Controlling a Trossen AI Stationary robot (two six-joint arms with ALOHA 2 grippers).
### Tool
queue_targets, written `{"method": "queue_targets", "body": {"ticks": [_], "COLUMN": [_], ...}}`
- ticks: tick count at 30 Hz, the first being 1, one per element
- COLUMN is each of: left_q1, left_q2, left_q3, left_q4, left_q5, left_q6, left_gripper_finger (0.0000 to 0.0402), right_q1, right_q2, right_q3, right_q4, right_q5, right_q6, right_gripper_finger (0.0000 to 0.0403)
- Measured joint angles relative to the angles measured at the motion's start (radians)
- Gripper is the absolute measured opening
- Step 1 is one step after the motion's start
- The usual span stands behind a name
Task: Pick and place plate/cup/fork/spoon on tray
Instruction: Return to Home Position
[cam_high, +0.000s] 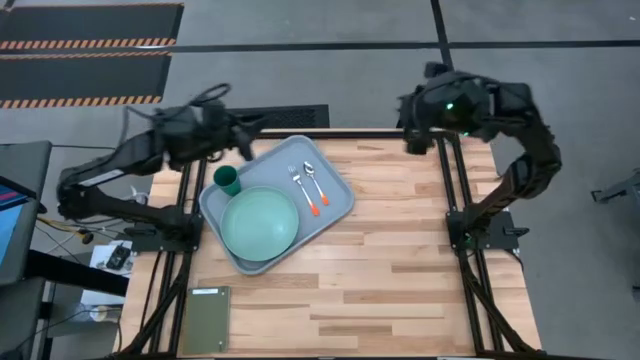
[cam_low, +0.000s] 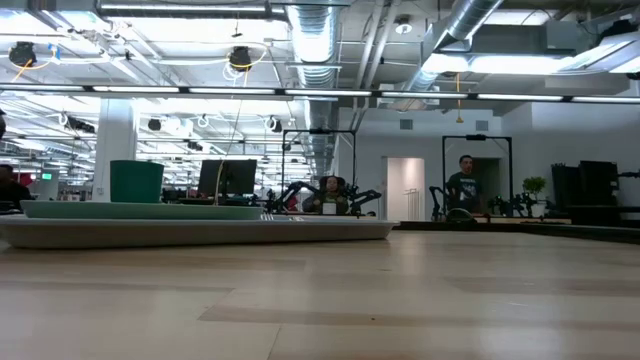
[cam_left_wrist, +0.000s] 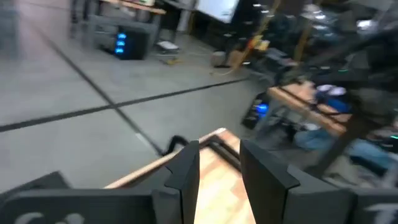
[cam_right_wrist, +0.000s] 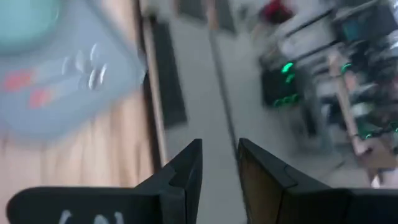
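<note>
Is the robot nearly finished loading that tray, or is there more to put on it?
Loading looks done: the plate, cup, fork and spoon all lie on the tray. Nothing is in hand: the left gripper and right gripper are open and empty, near the table's far edge. Only parking the arms seems left.

On the counter (cam_high: 380, 270), left rear part: the tray (cam_high: 340, 205). In the tray: the plate (cam_high: 260, 222) front-left, the cup (cam_high: 227, 180) just behind it, the fork (cam_high: 297, 180) right of both, the spoon (cam_high: 312, 183) just right of the fork. At the front-left corner, well apart: a flat rectangle (cam_high: 207, 320).
</note>
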Motion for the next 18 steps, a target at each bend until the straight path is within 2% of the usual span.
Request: {"method": "queue_targets", "body": {"ticks": [1,2,3,5,7,9,13,16,18], "left_q1": [-0.004,-0.007,-0.01,-0.012,-0.012,-0.012,-0.012,-0.013,-0.017], "left_q2": [-0.025,-0.046,-0.064,-0.101,-0.135,-0.187,-0.326,-0.462,-0.544], "left_q3": [0.0,0.0,0.0,-0.01,-0.032,-0.085,-0.267,-0.452,-0.57], "left_q4": [-0.009,-0.008,-0.006,-0.018,-0.015,-0.014,0.046,0.212,0.316], "left_q5": [0.022,0.047,0.081,0.138,0.15,0.149,0.119,0.126,0.152], "left_q6": [0.008,0.05,0.105,0.149,0.143,0.137,0.076,0.038,0.013], "left_gripper_finger": [0.01,0.01,0.01,0.01,0.01,0.01,0.01,0.01,0.01], "right_q1": [-0.016,-0.042,-0.075,-0.186,-0.339,-0.488,-0.681,-0.783,-0.845], "right_q2": [-0.014,-0.027,-0.044,-0.078,-0.121,-0.175,-0.28,-0.355,-0.415], "right_q3": [-0.001,-0.002,-0.003,-0.003,-0.02,-0.053,-0.163,-0.304,-0.433], "right_q4": [-0.038,-0.086,-0.111,-0.086,-0.061,-0.057,0.017,0.102,0.183], "right_q5": [0.016,-0.018,-0.102,-0.384,-0.717,-0.921,-1.084,-1.308,-1.417], "right_q6": [0.014,0.0,-0.014,0.018,0.056,0.059,0.063,0.063,0.078], "right_gripper_finger": [0.0127,0.0127,0.0127,0.0127,0.0127,0.0127,0.0127,0.0127,0.0127]}}
